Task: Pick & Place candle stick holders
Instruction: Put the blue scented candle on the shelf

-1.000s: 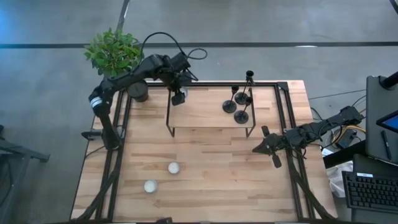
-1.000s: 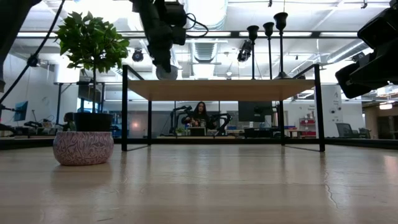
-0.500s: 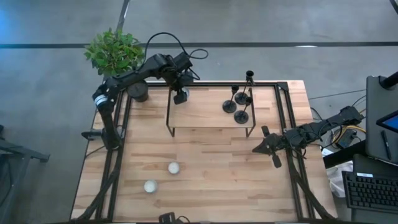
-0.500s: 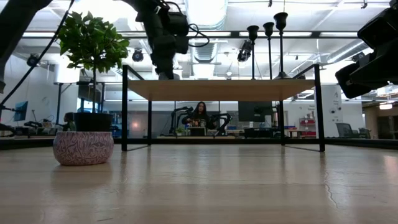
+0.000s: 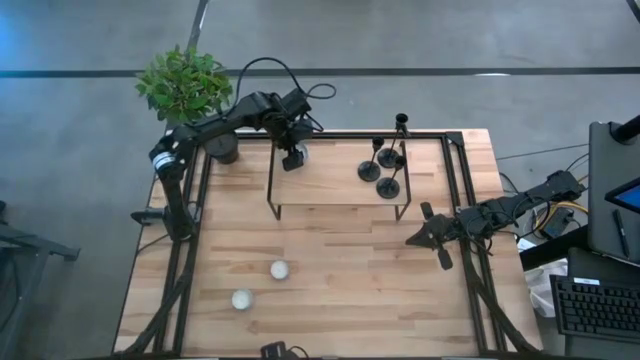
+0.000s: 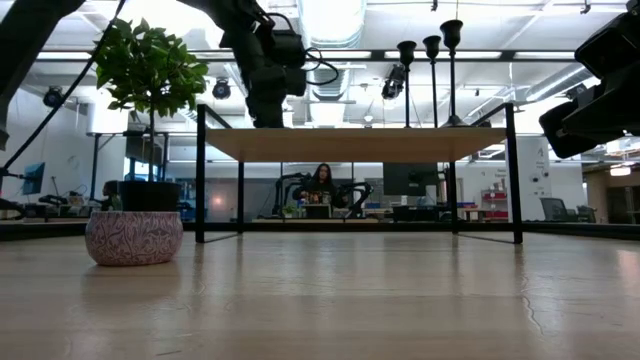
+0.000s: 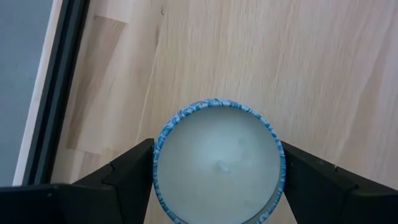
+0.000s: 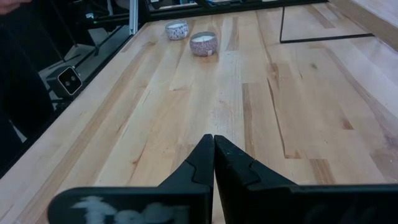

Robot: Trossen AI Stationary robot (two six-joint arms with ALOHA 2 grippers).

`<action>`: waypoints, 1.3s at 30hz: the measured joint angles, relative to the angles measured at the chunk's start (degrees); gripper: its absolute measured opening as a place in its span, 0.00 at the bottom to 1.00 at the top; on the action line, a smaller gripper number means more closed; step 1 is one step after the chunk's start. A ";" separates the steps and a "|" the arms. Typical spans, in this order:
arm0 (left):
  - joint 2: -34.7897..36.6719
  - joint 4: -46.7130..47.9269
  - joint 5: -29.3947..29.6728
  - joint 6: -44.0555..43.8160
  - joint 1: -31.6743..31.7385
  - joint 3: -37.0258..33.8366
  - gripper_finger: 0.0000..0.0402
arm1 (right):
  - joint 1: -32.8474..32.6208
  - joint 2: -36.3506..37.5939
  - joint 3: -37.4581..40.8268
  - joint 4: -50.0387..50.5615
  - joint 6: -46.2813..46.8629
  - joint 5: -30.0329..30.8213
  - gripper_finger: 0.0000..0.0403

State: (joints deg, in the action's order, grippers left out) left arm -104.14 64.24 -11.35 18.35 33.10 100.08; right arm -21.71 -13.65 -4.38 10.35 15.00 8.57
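Setting the round white candle in its blue-patterned cup (image 7: 217, 162), clamped by the left gripper (image 7: 217, 171), calls for level lowering onto the raised wooden shelf (image 5: 330, 185), well apart from the matte black candle stick holders (image 5: 385, 165) (right gripper (image 8: 213, 155) idles, pressed together).

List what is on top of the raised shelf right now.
Candle stick holders stand at the raised shelf's right end. At its left corner the left end effector holds a small candle; its underside is hidden.

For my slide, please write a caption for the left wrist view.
Left gripper shut on a round blue-rimmed white candle above the light wooden shelf.
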 joint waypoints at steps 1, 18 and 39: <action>0.02 -0.07 -0.07 0.02 0.00 -0.01 0.71 | 0.01 -0.01 0.00 0.00 0.00 0.00 0.02; 0.07 -0.21 -0.40 -0.94 0.00 -0.05 0.71 | 0.00 -0.02 0.00 0.02 0.00 -0.01 0.02; 0.13 0.11 -1.31 -1.00 0.00 -0.05 0.96 | 0.00 -0.01 0.00 0.00 0.00 -0.01 0.02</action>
State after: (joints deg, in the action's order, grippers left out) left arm -104.01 64.34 -12.67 17.35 33.10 100.03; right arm -21.71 -13.66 -4.38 10.35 15.00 8.56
